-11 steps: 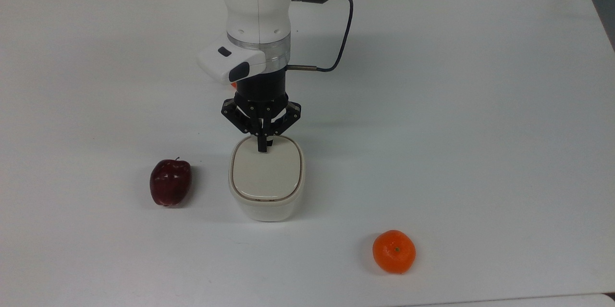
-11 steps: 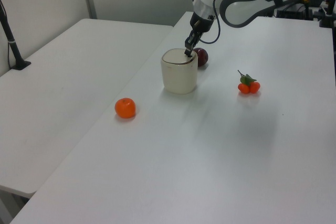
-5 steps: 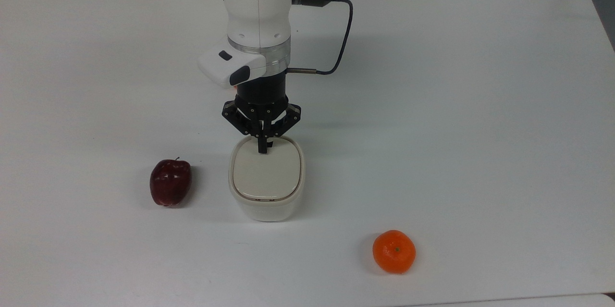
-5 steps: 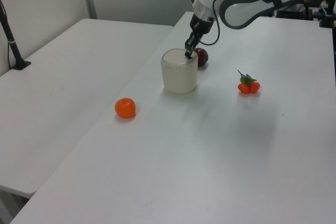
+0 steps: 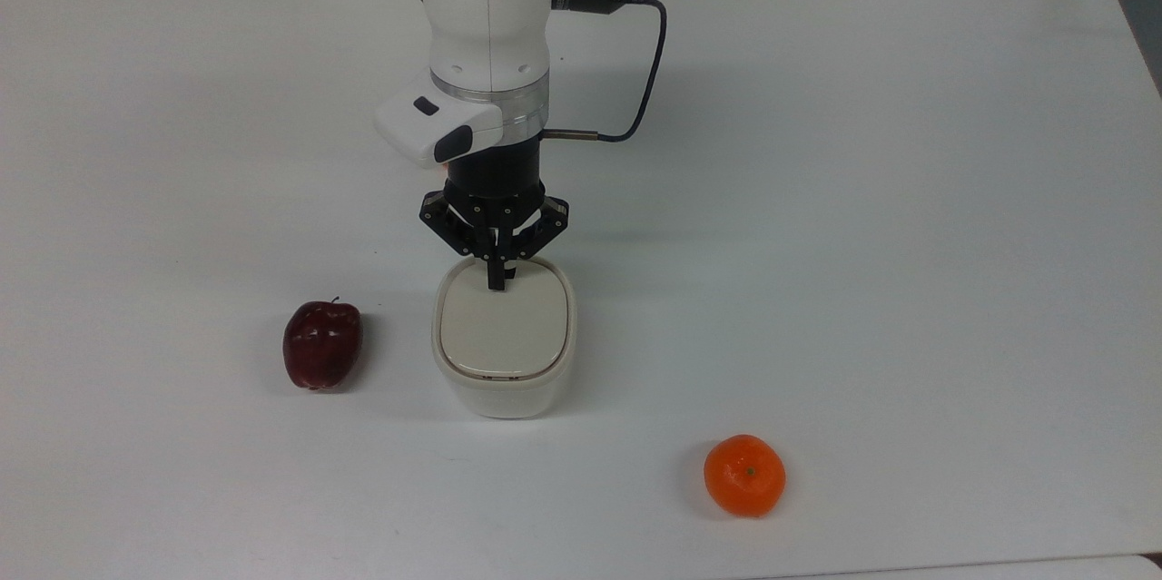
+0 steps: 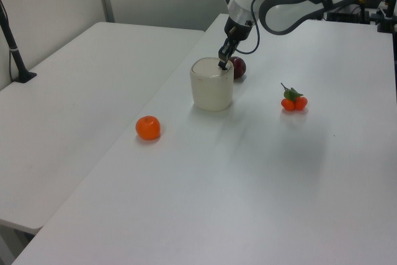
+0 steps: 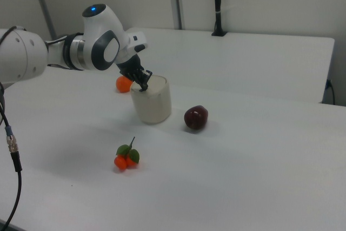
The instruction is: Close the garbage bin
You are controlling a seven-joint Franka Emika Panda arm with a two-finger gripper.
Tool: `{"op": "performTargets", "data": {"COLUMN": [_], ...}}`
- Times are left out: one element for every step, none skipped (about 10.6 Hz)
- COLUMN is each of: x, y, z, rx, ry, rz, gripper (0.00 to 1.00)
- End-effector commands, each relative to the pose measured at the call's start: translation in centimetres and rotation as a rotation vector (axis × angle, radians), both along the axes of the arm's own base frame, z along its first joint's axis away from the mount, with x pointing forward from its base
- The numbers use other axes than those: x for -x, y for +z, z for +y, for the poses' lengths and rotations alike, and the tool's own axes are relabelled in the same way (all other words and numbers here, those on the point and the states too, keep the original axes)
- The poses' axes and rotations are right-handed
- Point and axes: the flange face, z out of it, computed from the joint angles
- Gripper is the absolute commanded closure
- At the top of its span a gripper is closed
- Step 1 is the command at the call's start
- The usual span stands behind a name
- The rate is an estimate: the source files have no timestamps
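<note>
One second back the lid sat slightly raised at the far edge; now it lies flat on the garbage bin (image 5: 504, 344), pressed level. That bin stands mid-surface (image 5: 862, 199), white and broad, with a dark red apple (image 5: 321, 344) to the top view's left and an orange (image 5: 744, 475) nearer the front right. A small fruit sprig (image 6: 294, 99) lies apart in the left view. Grey partition walls behind. The arm reaches down steeply, fingers (image 5: 496, 275) pinched narrow together, tips touching the lid's rear edge.
</note>
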Motion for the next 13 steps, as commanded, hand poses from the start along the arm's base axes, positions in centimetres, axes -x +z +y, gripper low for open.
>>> {"op": "performTargets", "data": {"x": [0.4,0.4,0.4,0.4,0.5,0.8,1.2,1.8,2.6,3.7,4.7,5.9,7.4], "y": [-1.5,-1.5,-0.9,0.1,0.5,1.8,2.9,4.5,6.3,7.9,9.3,10.2,11.4], "z": [0.5,0.5,0.6,0.6,0.7,0.6,0.5,0.5,0.4,0.2,0.1,-0.1,0.2], "rx": [0.003,0.003,0.0,-0.004,-0.006,-0.007,-0.005,-0.002,0.003,0.011,0.019,0.034,0.048], "ry": [0.006,0.006,0.006,0.006,0.006,0.006,0.004,0.005,0.006,0.006,0.003,0.001,0.008], "rz": [0.041,0.041,0.034,0.021,0.016,0.01,0.017,0.02,0.035,0.065,0.096,0.148,0.203], "gripper": [1.0,1.0,1.0,1.0,1.0,1.0,1.0,1.0,1.0,1.0,1.0,1.0,1.0]}}
